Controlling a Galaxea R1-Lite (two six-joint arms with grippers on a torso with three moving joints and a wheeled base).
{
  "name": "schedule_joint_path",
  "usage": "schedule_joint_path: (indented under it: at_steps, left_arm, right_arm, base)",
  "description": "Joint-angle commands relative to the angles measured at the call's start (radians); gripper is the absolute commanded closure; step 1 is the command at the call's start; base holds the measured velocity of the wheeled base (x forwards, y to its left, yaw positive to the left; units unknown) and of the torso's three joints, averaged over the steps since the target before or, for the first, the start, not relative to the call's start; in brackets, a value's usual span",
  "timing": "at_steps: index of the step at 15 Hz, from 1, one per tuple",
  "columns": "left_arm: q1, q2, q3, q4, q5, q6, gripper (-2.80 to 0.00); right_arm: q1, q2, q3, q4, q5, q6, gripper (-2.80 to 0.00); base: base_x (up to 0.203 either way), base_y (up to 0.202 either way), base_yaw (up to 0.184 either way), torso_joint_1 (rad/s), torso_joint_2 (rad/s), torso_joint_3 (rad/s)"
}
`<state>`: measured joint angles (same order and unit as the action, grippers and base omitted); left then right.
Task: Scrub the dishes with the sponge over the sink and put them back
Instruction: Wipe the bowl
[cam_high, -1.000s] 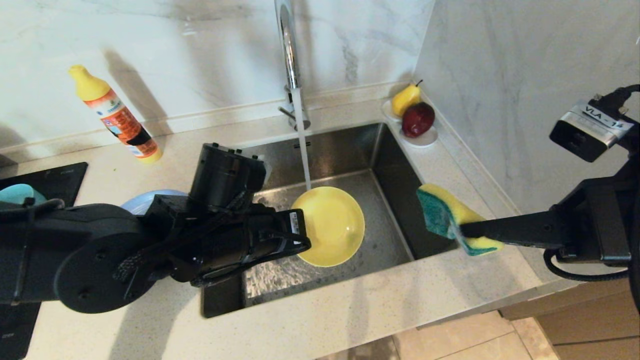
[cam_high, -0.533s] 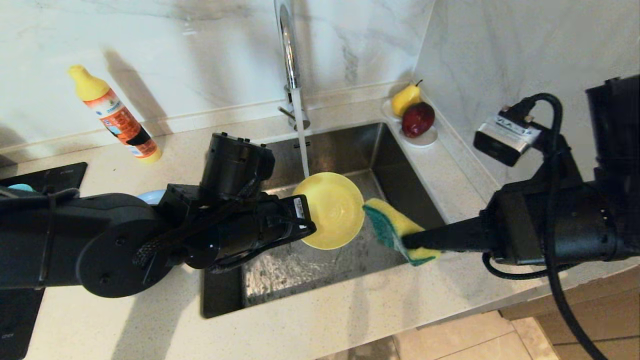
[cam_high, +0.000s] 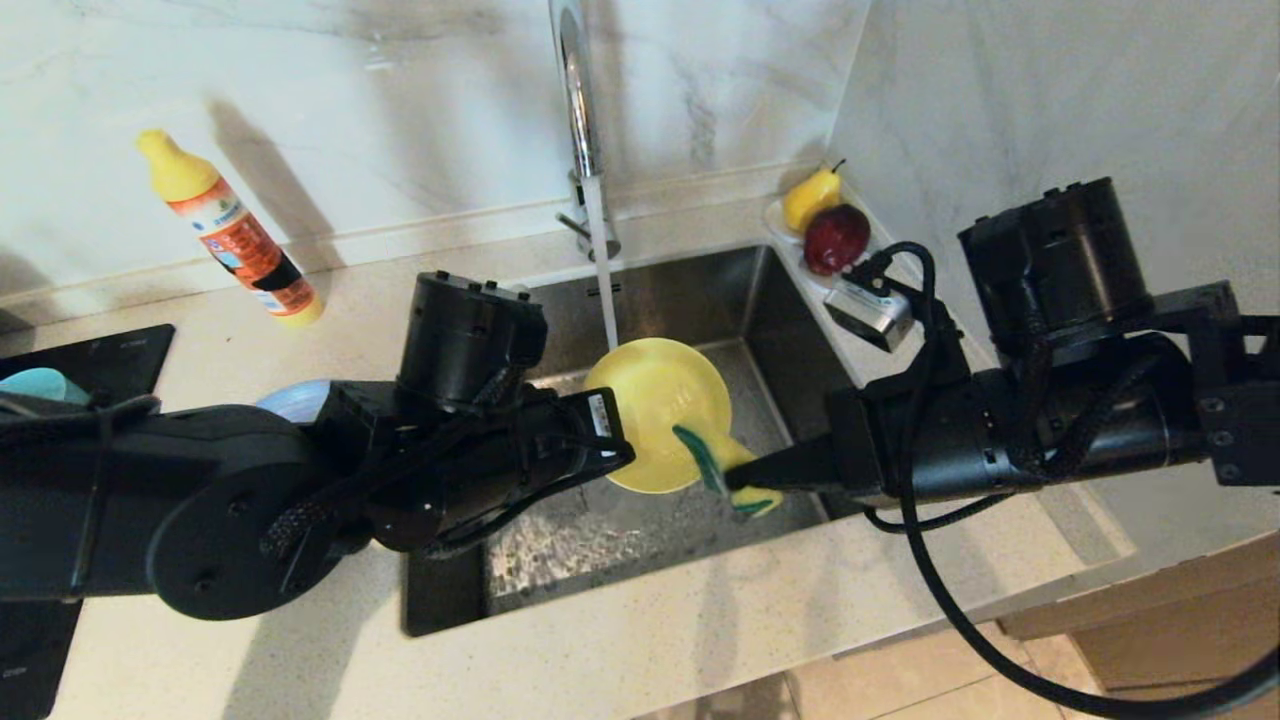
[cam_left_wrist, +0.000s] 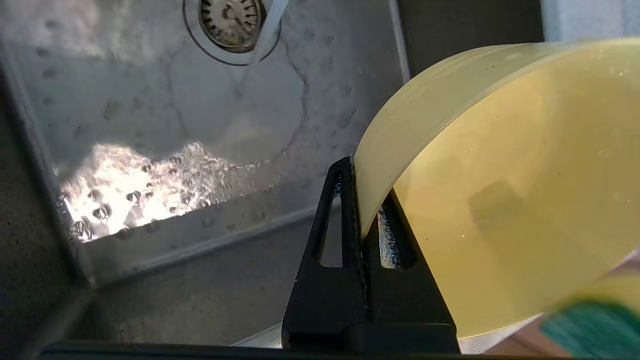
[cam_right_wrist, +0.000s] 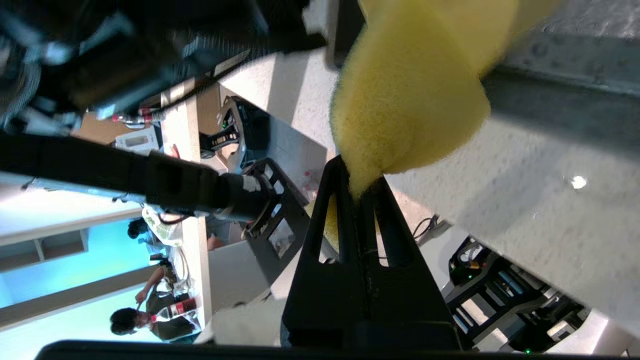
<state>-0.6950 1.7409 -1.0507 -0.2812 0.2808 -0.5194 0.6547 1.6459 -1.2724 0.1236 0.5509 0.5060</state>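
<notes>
Yellow bowl (cam_high: 655, 410) sits mid-frame over the sink (cam_high: 700, 300), pinched by the left pincer (cam_high: 622, 455); the right pincer (cam_high: 735, 478) brings the sponge (cam_high: 722, 468) toward it.

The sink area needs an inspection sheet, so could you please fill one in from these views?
Surface: pale counter around steel sink; tap running.
Job's things: yellow bowl held on edge over the sink; sponge near its lower rim; grey-blue plate and teal bowl behind the left arm.
Clutter: detergent bottle; fruit dish with pear and apple.
Grippers: left gripper shut on the bowl rim; right gripper shut on the sponge.
Cables: black cable looping from the right arm.
Surroundings: marble walls, tiled floor.
</notes>
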Motion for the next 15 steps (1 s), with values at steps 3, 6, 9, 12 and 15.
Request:
schedule_joint_path:
  at_steps: [3,6,9,12,15]
  left_arm:
    - [-0.023,0.036,0.017,-0.013,0.043,0.017,0.0]
    - [-0.023,0.103,0.02,-0.148,0.145,0.031,0.0]
    - [-0.024,0.083,0.027,-0.184,0.146,0.032,0.0]
    - [-0.024,0.034,0.055,-0.184,0.139,0.025,0.0]
    - [-0.027,-0.002,0.078,-0.184,0.136,0.022,0.0]
  right_arm:
    - [0.01,0.049,-0.075,0.015,0.002,0.006,0.0]
    - [0.013,0.04,-0.077,0.017,0.001,0.006,0.0]
    - [0.011,0.087,-0.082,0.011,-0.001,0.006,0.0]
    - [0.006,0.126,-0.111,0.008,0.0,0.008,0.0]
    - [-0.005,0.174,-0.144,0.007,-0.002,0.009,0.0]
  base:
    - [0.0,0.0,0.0,0.0,0.0,0.0]
    - [0.0,0.0,0.0,0.0,0.0,0.0]
    - [0.0,0.0,0.0,0.0,0.0,0.0]
    - [0.0,0.0,0.0,0.0,0.0,0.0]
    - [0.0,0.0,0.0,0.0,0.0,0.0]
